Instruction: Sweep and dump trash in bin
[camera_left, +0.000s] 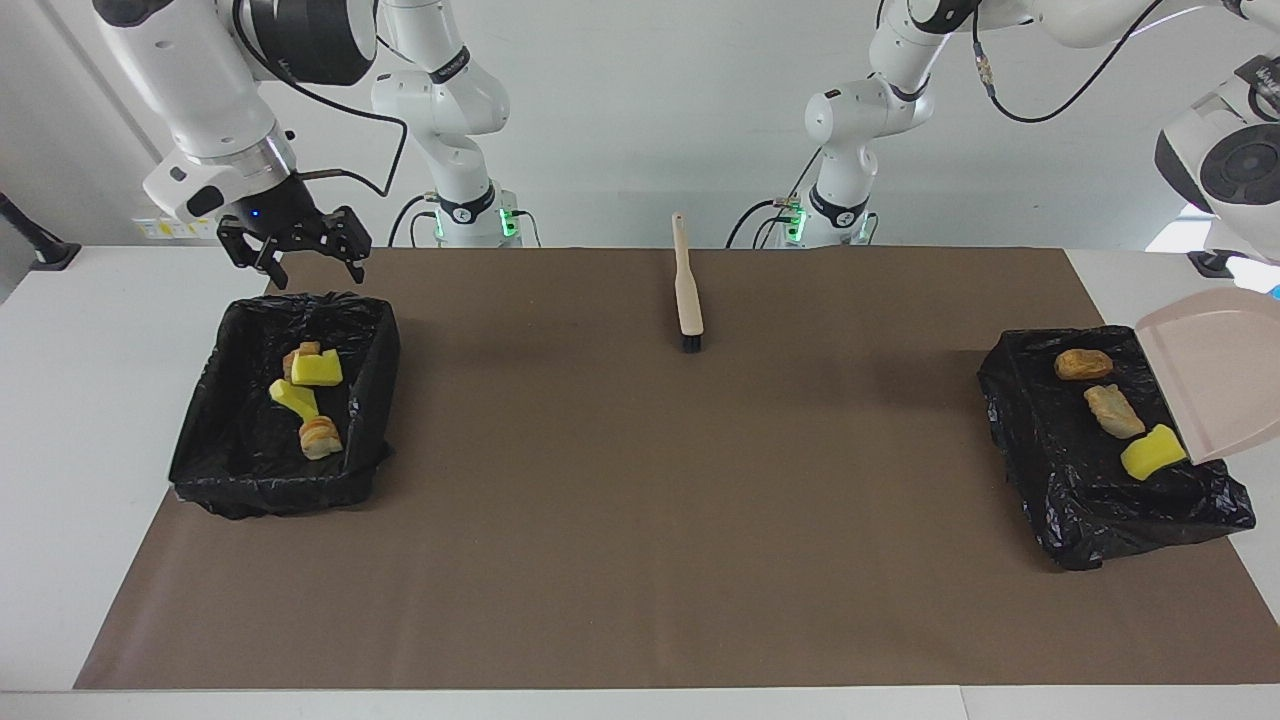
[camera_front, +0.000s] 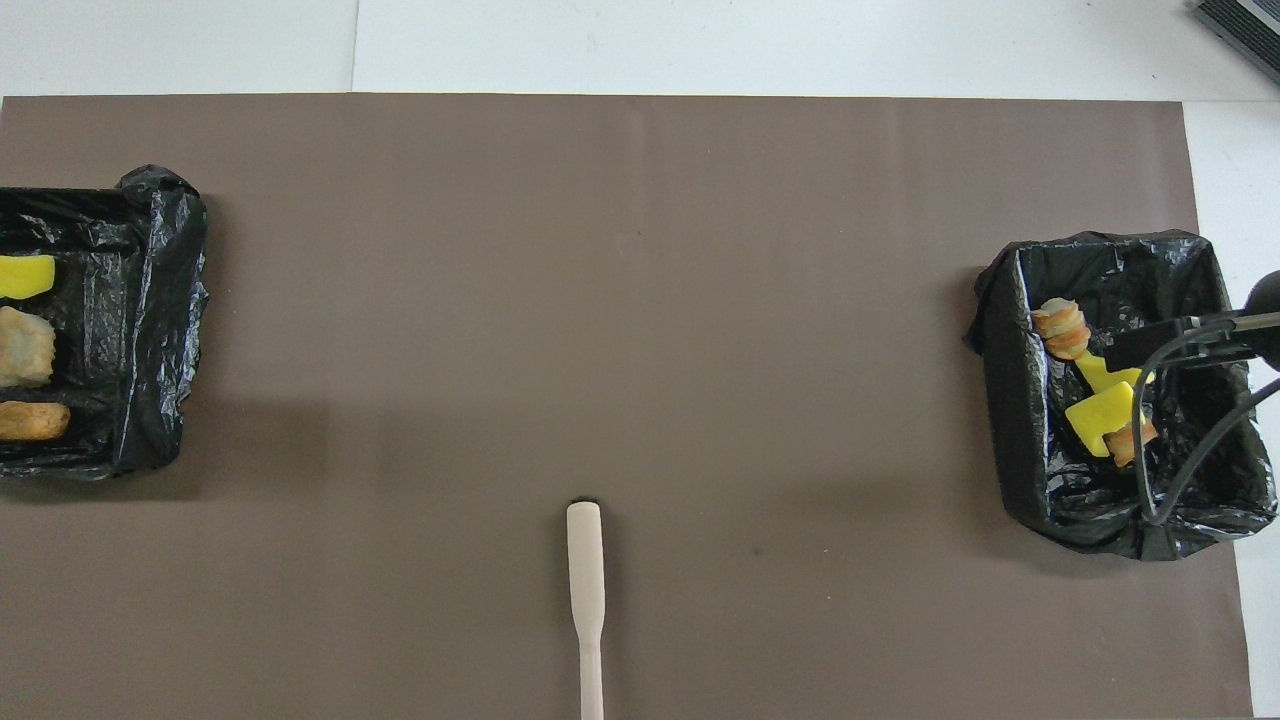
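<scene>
The trash lies in two black-lined bins. The bin (camera_left: 385, 340) at the right arm's end holds yellow sponge pieces (camera_left: 316, 370) and two tan lumps (camera_left: 320, 437); they also show in the overhead view (camera_front: 1100, 415). The bin (camera_left: 1100, 540) at the left arm's end holds a brown lump (camera_left: 1083, 364), a beige lump (camera_left: 1113, 411) and a yellow piece (camera_left: 1152, 452). A pink dustpan (camera_left: 1210, 380) hangs tilted over that bin's outer edge; the left gripper holding it is out of frame. My right gripper (camera_left: 305, 262) is open and empty, raised over the table by its bin's robot-side rim.
A beige brush (camera_left: 687, 285) with dark bristles lies on the brown mat midway between the arms, close to the robots, handle toward them; it also shows in the overhead view (camera_front: 585, 590). White table borders the mat.
</scene>
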